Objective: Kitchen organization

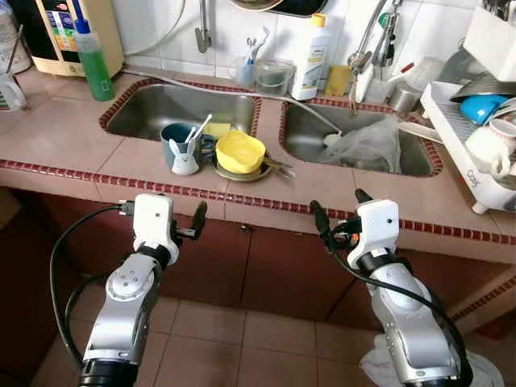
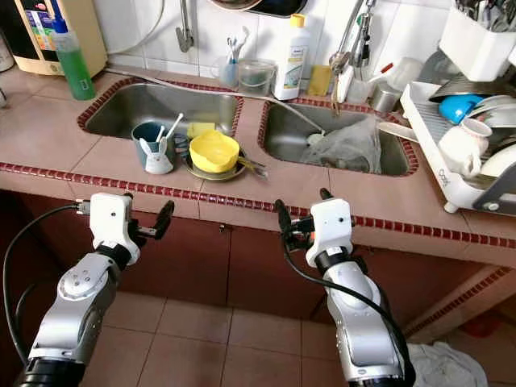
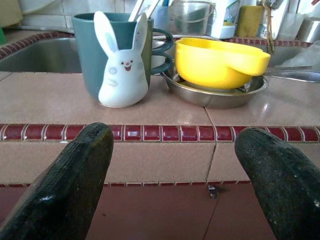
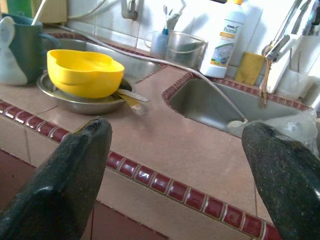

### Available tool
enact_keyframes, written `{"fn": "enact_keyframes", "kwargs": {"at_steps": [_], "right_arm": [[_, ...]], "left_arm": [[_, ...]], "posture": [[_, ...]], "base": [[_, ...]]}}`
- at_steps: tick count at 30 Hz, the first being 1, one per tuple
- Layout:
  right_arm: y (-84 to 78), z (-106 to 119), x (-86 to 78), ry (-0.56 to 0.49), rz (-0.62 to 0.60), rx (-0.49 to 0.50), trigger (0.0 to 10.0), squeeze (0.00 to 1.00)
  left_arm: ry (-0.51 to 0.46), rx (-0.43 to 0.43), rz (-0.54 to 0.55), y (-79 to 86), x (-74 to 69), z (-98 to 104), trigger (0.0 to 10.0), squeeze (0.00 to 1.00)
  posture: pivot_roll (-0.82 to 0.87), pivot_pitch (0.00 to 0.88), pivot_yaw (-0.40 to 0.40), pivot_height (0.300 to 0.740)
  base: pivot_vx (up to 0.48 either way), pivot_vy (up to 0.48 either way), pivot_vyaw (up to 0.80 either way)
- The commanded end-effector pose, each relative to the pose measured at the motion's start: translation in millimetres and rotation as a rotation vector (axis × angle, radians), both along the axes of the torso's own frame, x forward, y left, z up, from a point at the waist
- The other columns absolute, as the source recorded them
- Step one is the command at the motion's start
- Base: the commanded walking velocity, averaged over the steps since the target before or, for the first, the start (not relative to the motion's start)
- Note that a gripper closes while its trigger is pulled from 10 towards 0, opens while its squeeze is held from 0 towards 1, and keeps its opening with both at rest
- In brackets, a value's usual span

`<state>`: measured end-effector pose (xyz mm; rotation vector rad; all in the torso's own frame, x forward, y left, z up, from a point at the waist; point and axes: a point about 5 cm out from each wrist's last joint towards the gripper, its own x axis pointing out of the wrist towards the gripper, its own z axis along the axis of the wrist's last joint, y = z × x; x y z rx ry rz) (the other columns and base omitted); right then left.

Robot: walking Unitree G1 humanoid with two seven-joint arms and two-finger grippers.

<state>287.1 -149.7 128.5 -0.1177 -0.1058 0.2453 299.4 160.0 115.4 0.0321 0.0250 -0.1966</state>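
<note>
Both arms raised before the tiled desk (image 1: 64,133), above the level of its red-trimmed edge. Left pincer (image 1: 187,228): fingers spread, nothing held. Right pincer (image 1: 339,216): fingers spread, nothing held.

On the counter in front of the left sink: dark teal ceramic mug with a white rabbit figure on its front (image 1: 181,149), utensils standing inside; just beside it a yellow plastic bowl (image 1: 239,151) resting in a shallow steel dish (image 1: 242,172), with cutlery lying on the dish.

Judgement: the bowl is light, stiff and likely slick if wet; take it by the rim. The mug is heavier and breakable; grip across the body or handle and keep it upright so the utensils stay in.
</note>
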Motion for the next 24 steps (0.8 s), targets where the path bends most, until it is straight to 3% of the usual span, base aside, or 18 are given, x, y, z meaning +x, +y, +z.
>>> {"fn": "enact_keyframes", "kwargs": {"at_steps": [1, 20, 24], "right_arm": [[-0.9, -0.3, -0.4, 0.003, 0.003, 0.007, 10.0, 0.0], [-0.3, 0.0, 0.9, 0.002, 0.021, -0.001, 10.0, 0.0], [0.1, -0.1, 0.8, 0.003, 0.025, -0.003, 10.0, 0.0]], "left_arm": [[-0.015, 0.002, 0.004, 1.0, 1.0, 5.3, 10.0, 0.0], [-0.021, -0.002, -0.003, -2.1, 1.2, 5.6, 10.0, 0.0], [-0.036, 0.007, -0.005, -2.6, 0.7, 7.2, 10.0, 0.0]], "posture": [[0.06, 0.0, -0.053, 0.74], [0.07, 0.0, -0.067, 0.74], [0.07, 0.0, -0.067, 0.74]], "base": [[0.0, 0.352, 0.0], [0.0, 0.351, 0.0], [0.0, 0.069, 0.0]]}}
